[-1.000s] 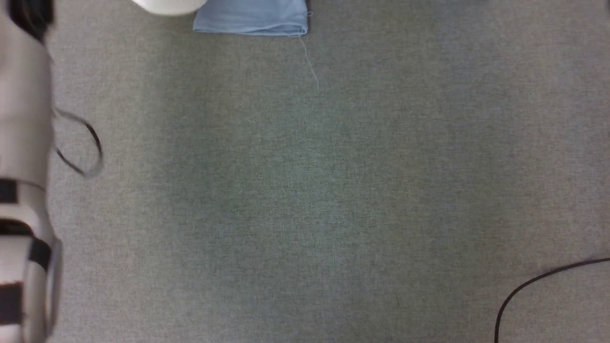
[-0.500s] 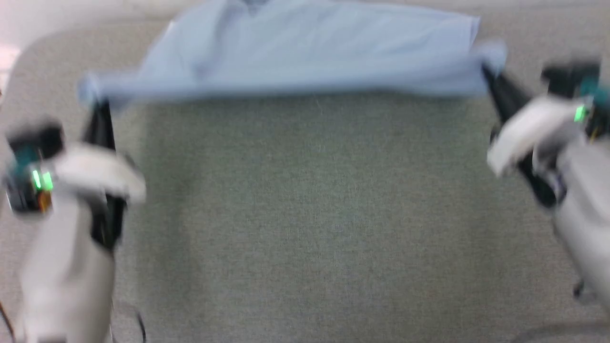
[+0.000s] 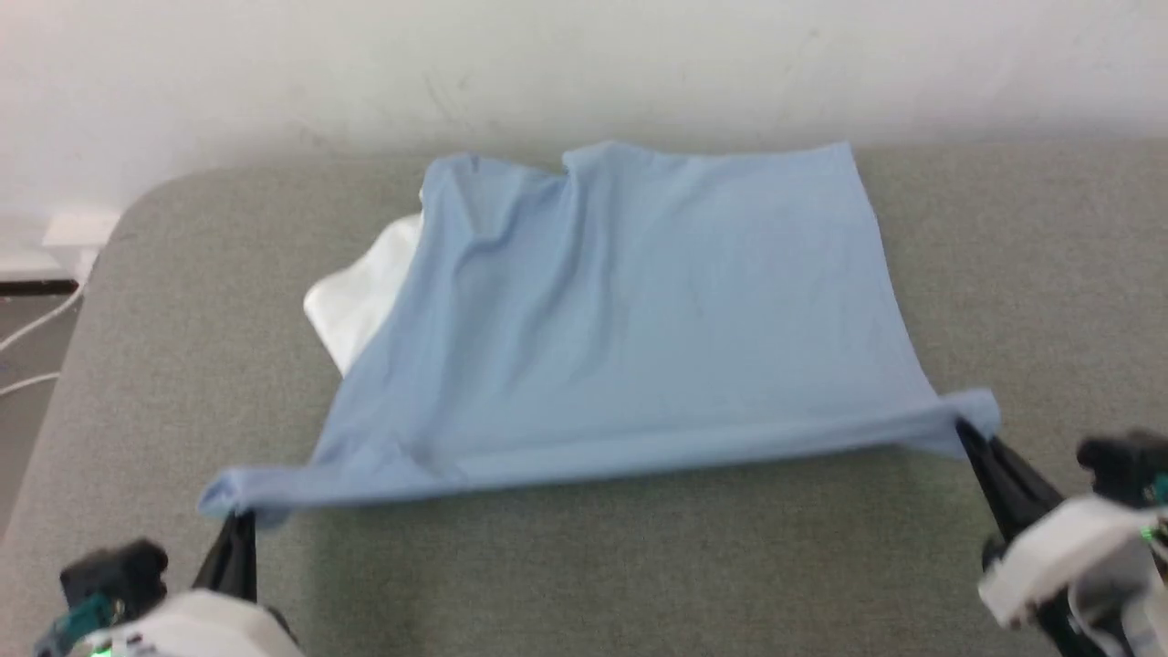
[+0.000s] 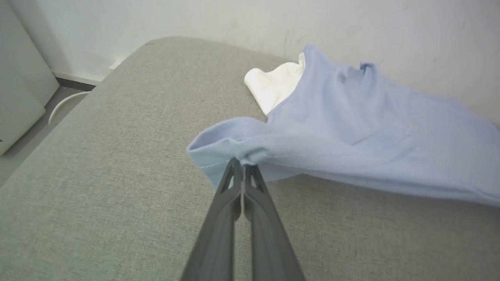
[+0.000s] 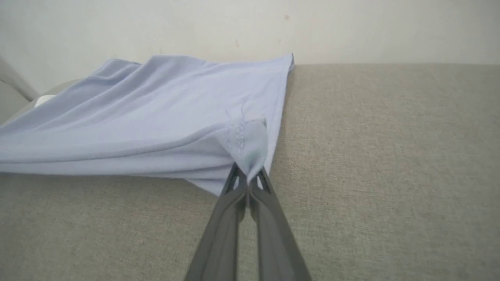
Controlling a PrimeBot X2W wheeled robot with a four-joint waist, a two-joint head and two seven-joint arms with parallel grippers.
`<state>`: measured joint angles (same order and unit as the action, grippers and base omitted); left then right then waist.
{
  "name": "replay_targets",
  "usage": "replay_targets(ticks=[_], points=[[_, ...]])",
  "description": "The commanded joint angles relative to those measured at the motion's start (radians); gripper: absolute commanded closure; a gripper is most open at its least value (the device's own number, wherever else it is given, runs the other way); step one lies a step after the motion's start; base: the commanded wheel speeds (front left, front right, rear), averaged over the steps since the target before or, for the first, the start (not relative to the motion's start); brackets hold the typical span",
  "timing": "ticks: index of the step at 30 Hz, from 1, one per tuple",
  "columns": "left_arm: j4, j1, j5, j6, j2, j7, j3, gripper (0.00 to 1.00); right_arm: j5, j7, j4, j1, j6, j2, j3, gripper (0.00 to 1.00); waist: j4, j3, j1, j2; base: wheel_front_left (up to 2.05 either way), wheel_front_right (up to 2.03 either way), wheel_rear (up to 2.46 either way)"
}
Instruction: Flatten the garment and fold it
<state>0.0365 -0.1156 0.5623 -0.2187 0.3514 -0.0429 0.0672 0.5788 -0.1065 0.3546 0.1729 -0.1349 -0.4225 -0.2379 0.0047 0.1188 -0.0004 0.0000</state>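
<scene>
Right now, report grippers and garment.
Left gripper, right gripper: each shut on a near corner of light blue knit garment. Near edge lifted, taut. White lining bunched far left.

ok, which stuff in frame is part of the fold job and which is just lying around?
Part of the job:
garment, light blue, with a white-lined part on its left side
left gripper, shut on its near left corner
right gripper, shut on its near right corner
grey padded surface under it

Just lying about:
white cable on the floor
white cabinet
wall
</scene>
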Motion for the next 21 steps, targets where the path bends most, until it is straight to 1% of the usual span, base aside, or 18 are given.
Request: replay_targets(ticks=[1, 4, 7, 10, 13, 17, 18, 21], points=[[0.036, -0.045, -0.002, -0.038, 0.019, -0.018, -0.023, 1.0, -0.03, 0.023, -0.044, -0.06, 0.004, 0.007, 0.062, 1.0, 0.004, -0.037, 0.0004, 0.0, 0.0, 0.0, 0.0], [0.14, -0.151, 0.002, -0.089, 0.019, -0.071, -0.034, 1.0, -0.104, 0.117, -0.205, -0.22, 0.004, 0.079, 0.195, 1.0, 0.006, -0.057, 0.0004, 0.0, 0.0, 0.0, 0.0], [0.216, -0.231, 0.012, -0.123, 0.021, -0.129, -0.037, 1.0, -0.168, 0.221, -0.366, -0.356, 0.004, 0.165, 0.299, 1.0, 0.012, -0.07, 0.0004, 0.0, 0.0, 0.0, 0.0], [0.276, -0.292, 0.018, -0.152, 0.029, -0.181, -0.04, 1.0, -0.223, 0.308, -0.493, -0.458, 0.004, 0.241, 0.381, 1.0, 0.017, -0.08, 0.0004, 0.0, 0.0, 0.0, 0.0], [0.328, -0.325, 0.018, -0.172, 0.044, -0.218, -0.049, 1.0, -0.254, 0.376, -0.576, -0.515, 0.004, 0.289, 0.429, 1.0, 0.02, -0.079, 0.0004, 0.0, 0.0, 0.0, 0.0], [0.352, -0.285, 0.01, -0.168, 0.064, -0.229, -0.049, 1.0, -0.267, 0.438, -0.618, -0.517, 0.004, 0.305, 0.437, 1.0, 0.023, -0.058, 0.0004, 0.0, 0.0, 0.0, 0.0], [0.345, -0.264, 0.012, -0.161, 0.065, -0.233, -0.042, 1.0, -0.267, 0.451, -0.615, -0.502, 0.004, 0.306, 0.431, 1.0, 0.02, -0.054, 0.0004, 0.0, 0.0, 0.0, 0.0], [0.296, -0.165, 0.022, -0.117, 0.072, -0.244, -0.006, 1.0, -0.28, 0.473, -0.576, -0.433, 0.004, 0.3, 0.418, 1.0, 0.012, -0.029, 0.0004, 0.0, 0.0, 0.0, 0.0]])
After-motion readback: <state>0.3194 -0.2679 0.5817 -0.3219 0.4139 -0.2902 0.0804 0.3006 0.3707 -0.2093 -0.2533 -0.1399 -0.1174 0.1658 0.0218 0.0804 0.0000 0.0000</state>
